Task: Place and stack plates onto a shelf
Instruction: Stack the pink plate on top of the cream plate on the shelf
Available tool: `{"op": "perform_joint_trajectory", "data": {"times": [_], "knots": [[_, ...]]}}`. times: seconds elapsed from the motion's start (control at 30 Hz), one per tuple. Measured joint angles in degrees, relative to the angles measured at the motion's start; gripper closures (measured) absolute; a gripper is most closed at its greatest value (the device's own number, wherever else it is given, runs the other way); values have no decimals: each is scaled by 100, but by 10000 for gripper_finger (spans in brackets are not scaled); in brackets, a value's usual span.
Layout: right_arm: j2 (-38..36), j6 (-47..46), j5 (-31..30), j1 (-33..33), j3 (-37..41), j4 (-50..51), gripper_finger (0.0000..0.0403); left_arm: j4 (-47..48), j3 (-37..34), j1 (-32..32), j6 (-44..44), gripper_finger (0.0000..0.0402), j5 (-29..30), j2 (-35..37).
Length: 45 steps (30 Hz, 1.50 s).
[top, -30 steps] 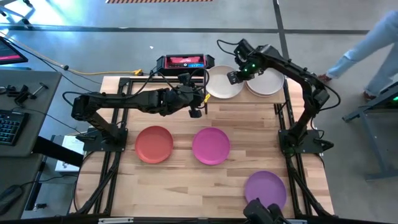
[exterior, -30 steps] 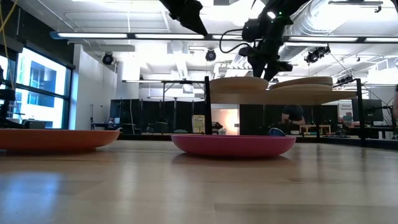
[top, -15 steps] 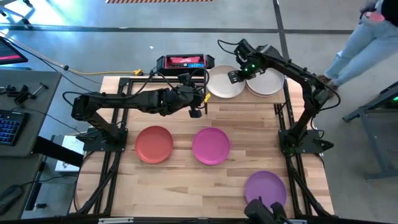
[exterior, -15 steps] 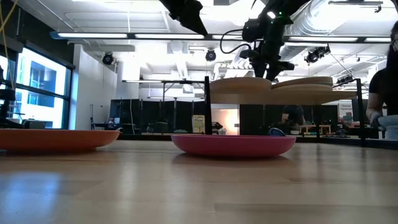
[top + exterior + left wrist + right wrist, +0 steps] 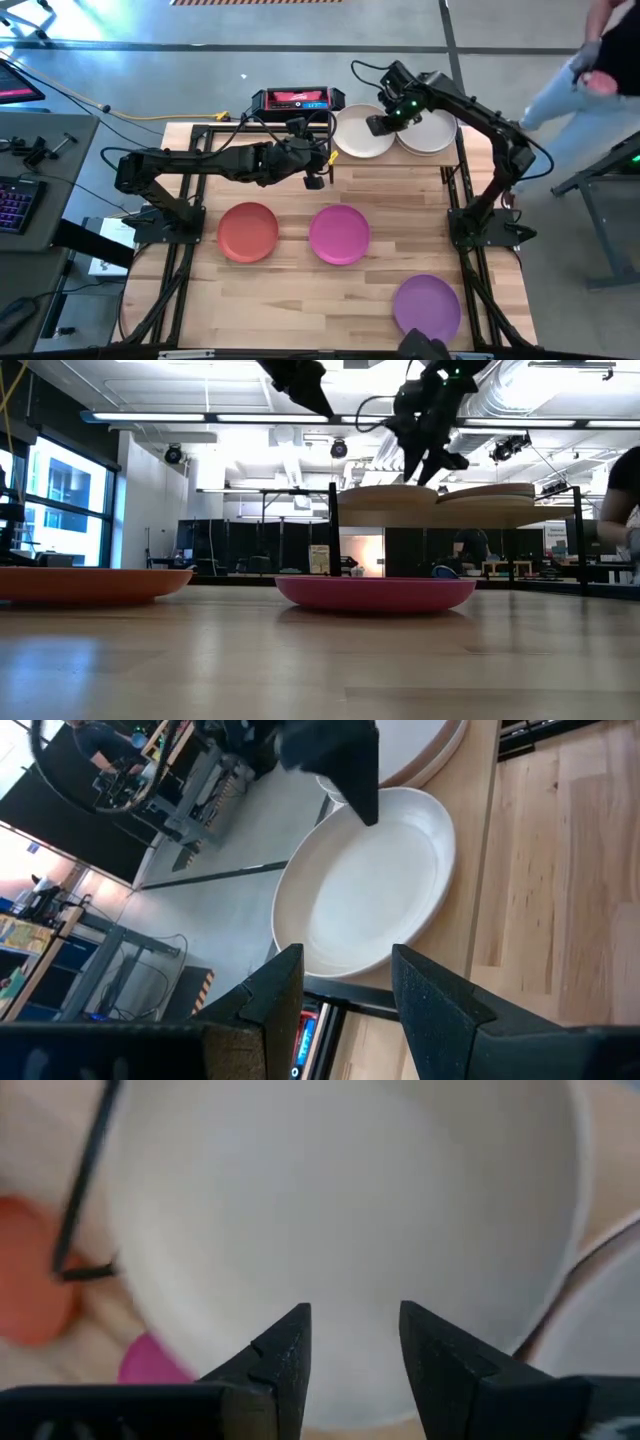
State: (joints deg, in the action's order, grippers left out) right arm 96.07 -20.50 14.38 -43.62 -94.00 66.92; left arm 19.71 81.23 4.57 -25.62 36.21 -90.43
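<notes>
Two off-white plates sit on the shelf [image 5: 500, 515] at the table's far edge: one [image 5: 358, 134] on its left half, and one [image 5: 428, 132] on top of a stack on its right half. My right gripper [image 5: 372, 126] hangs open just above the left plate's right part [image 5: 340, 1190], clear of it in the low view [image 5: 425, 458]. My left gripper [image 5: 314, 180] is open and empty, waiting in front of the shelf [image 5: 347, 960]. The orange-red plate [image 5: 248, 231], the magenta plate [image 5: 339, 234] and the purple plate [image 5: 427, 305] lie flat on the tabletop.
A thin black shelf post [image 5: 333, 530] stands near the left plate. A red-and-black device [image 5: 292, 99] lies at the far edge, left of the shelf. Black frame rails run along both table sides. A person [image 5: 600, 60] stands beyond the table's right far corner.
My right gripper has risen from the left off-white plate's top and tipped a little; the plate has stayed flat on the shelf. The person beyond the right far corner has shifted.
</notes>
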Motion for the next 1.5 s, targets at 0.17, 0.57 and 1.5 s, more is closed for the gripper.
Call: {"op": "perform_joint_trajectory", "data": {"times": [0.17,0.57,1.5], "knots": [[-246,20,191,352,0,442,269,214,0,-3,53,259,28,0],[-330,108,191,1523,0,1018,269,2805,0,-12,1829,259,-94,0],[-328,-1550,-486,3083,0,828,269,5755,-158,-847,5316,259,-1195,0]]}}
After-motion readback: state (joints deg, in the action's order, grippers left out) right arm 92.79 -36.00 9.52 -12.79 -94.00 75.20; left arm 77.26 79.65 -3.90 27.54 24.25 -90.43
